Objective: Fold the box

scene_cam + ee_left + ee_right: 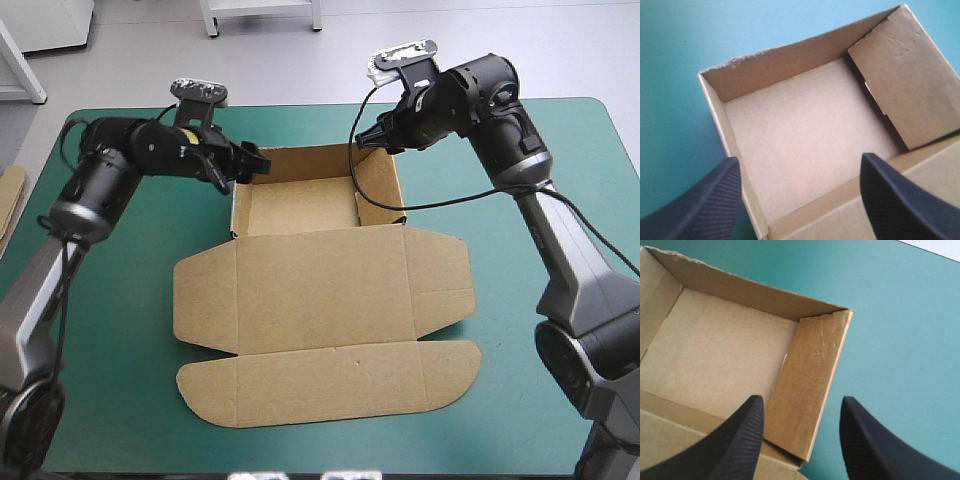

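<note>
High view: brown box [320, 290] at mid worktop [110, 400], tray walls raised toward far edge, lid [325, 385] flat toward near edge. Left end effector [250, 162] fingers apart, well above box. Right end effector [372, 140] likewise apart, over right wall [810, 385]. Likely hazards: wall creased or tray shoved sideways if clamped off-line; right wall springing outward if left unheld.

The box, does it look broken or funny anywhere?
Yes, a little. The box has a ragged, torn-looking top edge on its far wall near the left corner, and a crooked crease crosses the right wall. Nothing else looks wrong.
</note>
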You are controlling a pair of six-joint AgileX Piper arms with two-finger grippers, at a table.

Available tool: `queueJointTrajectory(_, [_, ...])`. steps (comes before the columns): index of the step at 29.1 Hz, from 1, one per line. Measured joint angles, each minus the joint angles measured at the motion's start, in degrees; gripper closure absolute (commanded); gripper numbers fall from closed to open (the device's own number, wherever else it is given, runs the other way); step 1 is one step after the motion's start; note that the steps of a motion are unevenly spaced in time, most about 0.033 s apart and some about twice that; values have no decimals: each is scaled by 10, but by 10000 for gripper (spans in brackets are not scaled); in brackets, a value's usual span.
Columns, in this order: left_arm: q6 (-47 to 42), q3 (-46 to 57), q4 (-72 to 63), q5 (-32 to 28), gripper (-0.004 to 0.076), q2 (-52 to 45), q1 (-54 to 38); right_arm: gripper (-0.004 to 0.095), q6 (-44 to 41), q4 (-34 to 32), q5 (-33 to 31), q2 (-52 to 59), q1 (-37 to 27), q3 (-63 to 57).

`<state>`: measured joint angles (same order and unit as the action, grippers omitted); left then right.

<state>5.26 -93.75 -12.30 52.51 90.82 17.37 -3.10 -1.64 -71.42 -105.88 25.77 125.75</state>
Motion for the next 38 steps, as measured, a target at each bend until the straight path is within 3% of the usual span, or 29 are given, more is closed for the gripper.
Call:
queueJointTrajectory(5, [15, 176, -9, -89, 241, -146, 0, 467, 8, 5, 4, 59, 0, -105])
queueJointTrajectory(10, [16, 324, -10, -160, 241, -280, 0, 467, 9, 20, 79, 134, 0, -250])
queueJointTrajectory(15, [16, 419, -10, -190, 308, -371, 0, 506, 8, 33, 166, 201, 0, -331])
queueJointTrajectory(19, [16, 464, -10, -194, 401, -402, 0, 511, 8, 33, 202, 199, 0, -337])
queueJointTrajectory(22, [16, 480, -10, -194, 422, -411, 0, 497, 8, 26, 217, 172, 0, -334])
queueJointTrajectory(28, [17, 485, -8, -196, 422, -428, 0, 351, -23, 12, 186, 75, -13, -249])
queueJointTrajectory(32, [17, 485, -8, -196, 422, -438, 0, 270, -49, 11, 120, -2, -34, -150])
queueJointTrajectory(38, [17, 485, -4, -196, 420, -453, 0, 248, -66, 28, 9, -111, -44, -2])
